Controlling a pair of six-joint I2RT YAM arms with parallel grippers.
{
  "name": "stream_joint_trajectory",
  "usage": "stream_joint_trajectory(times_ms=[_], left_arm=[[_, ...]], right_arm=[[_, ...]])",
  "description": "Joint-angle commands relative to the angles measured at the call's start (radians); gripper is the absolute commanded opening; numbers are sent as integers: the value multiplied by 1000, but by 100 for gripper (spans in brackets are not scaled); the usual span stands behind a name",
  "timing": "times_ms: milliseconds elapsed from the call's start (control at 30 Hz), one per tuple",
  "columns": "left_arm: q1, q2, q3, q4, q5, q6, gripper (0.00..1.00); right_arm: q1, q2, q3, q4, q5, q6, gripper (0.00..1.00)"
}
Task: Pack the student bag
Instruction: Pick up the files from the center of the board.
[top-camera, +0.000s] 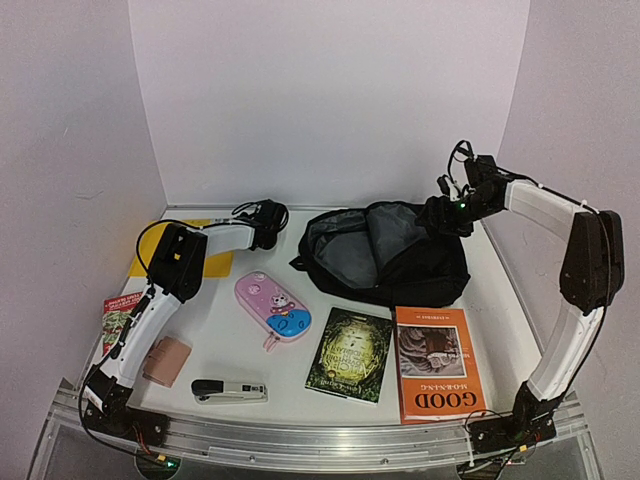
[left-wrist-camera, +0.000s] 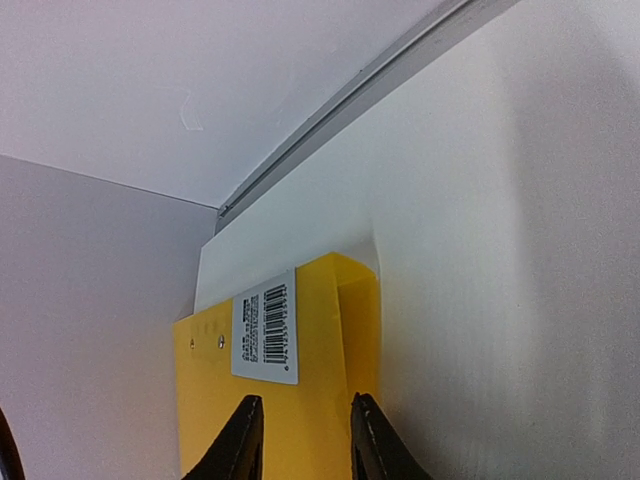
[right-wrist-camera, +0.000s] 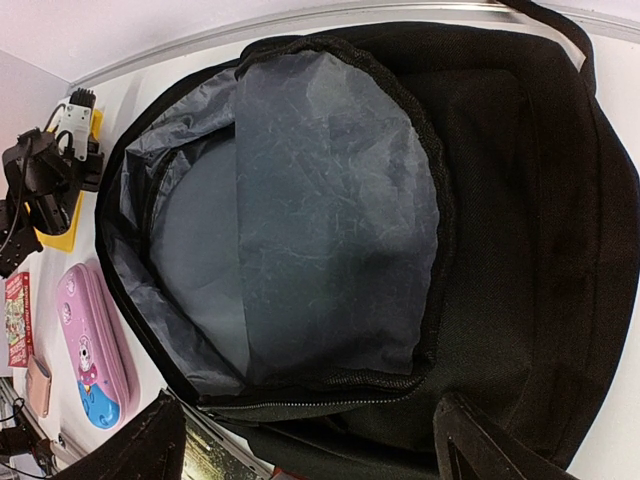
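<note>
Backpack, large black fabric, unzipped below released right end effector; left end effector half-released above yellow paper envelope.

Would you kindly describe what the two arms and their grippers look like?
Both the left arm and right arm have white links between black joints, with thin black cables looped near the wrists. The left gripper and right gripper have black, tapered fingers.

Bright, even light gives only soft shadows on the white table. The right wrist view curves strongly at its edges.
</note>
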Motion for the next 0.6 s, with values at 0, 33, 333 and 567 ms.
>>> stream_joint_trajectory(times_ms=[0,33,333,567], left_arm=[[59,-3,-44,-92,-34,-19,30],[60,-2,-44,-99,-35,-23,30],[58,-66,-63,-132,-57,-32,3],[0,-197,-209,115,-115,181,0]], right_arm=[[-1,-27,23,8,2,11,85],[-1,-28,23,9,3,11,85],[-2,-38,29,8,-3,14,85],[-1,-45,43,5,-23,18,85]])
